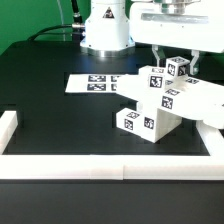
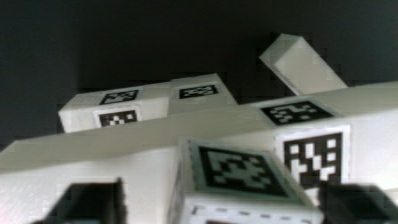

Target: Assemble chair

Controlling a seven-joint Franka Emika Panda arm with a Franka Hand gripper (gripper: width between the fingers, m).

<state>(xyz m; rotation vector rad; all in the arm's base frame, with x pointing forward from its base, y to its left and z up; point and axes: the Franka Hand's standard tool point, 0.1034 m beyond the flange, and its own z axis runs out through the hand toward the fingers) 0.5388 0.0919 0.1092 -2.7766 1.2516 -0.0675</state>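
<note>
The chair point(image 1: 160, 105) is a tilted cluster of white tagged slabs and blocks, resting on the black table toward the exterior view's right. My gripper point(image 1: 178, 66) hangs over its top, astride a small tagged block point(image 1: 177, 68). In the wrist view that block point(image 2: 240, 170) stands between the dark fingers point(image 2: 80, 205), with a gap showing on its left side, so the gripper point(image 2: 222, 208) is open and holds nothing. Beyond the block lie a wide slab point(image 2: 107, 145), tagged pieces point(image 2: 151, 100) and a slanted bar point(image 2: 302, 62).
The marker board point(image 1: 95, 83) lies flat behind the chair toward the exterior view's left. A white border rail point(image 1: 100, 165) runs along the front, with side rails point(image 1: 8, 128) at both ends. The robot base point(image 1: 105, 30) stands at the back.
</note>
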